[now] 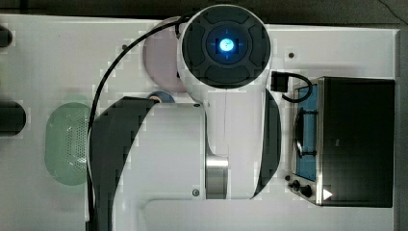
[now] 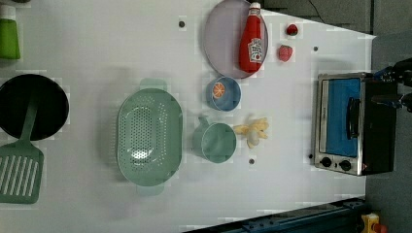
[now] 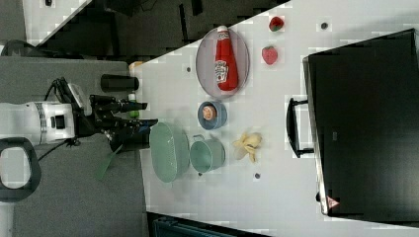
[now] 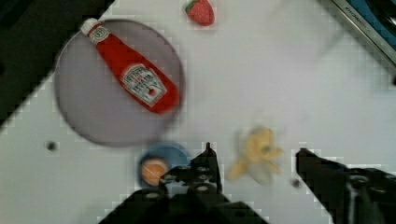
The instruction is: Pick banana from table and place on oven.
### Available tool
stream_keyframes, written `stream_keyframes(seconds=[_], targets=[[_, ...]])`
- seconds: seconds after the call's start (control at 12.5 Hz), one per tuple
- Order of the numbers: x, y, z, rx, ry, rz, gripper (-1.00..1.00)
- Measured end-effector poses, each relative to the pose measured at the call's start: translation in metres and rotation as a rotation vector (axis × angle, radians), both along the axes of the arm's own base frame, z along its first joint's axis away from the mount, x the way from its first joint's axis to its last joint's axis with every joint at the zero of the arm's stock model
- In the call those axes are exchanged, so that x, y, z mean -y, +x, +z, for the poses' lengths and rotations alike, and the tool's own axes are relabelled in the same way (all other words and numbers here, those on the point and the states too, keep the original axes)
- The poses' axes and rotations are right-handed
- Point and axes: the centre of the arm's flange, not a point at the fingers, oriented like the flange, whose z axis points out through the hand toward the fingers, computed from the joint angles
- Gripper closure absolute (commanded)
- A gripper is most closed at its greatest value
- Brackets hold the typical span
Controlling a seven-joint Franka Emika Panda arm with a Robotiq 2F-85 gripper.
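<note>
The banana [image 2: 252, 132] lies pale yellow on the white table [image 2: 97, 48], between a green cup and the oven's glass door. It also shows as the banana [image 3: 248, 144] and the banana [image 4: 259, 151]. The oven [image 2: 347, 124] stands at the left view's right; its black top [image 3: 365, 123] is bare. My gripper [image 3: 143, 113] hangs open high above the table, holding nothing. In the wrist view the gripper [image 4: 254, 149] has the banana far below, between its two black fingers [image 4: 205, 163].
A ketchup bottle [image 2: 251, 39] lies on a grey plate [image 2: 221, 43], with two strawberries [image 2: 285, 52] beside it. A blue bowl [image 2: 223, 93], a green cup [image 2: 214, 141] and a green colander [image 2: 149, 137] stand near the banana. A black pan [image 2: 33, 107] and a green spatula [image 2: 19, 170] lie further off.
</note>
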Motion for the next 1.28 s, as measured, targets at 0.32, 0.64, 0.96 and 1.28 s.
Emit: stream_keyframes(seconds=[0.32,0.64,0.96,1.28], targets=[[0.010,-0.146,0.029,-0.103,0.004,-0.027,-1.00],[-0.001,-0.179,0.128,0.159,0.002,-0.010,-1.00],[0.002,-0.107,0.045,0.071,-0.001,-0.012,-1.00],[0.005,-0.045,-0.142,-0.155,0.024,-0.024,-1.00]])
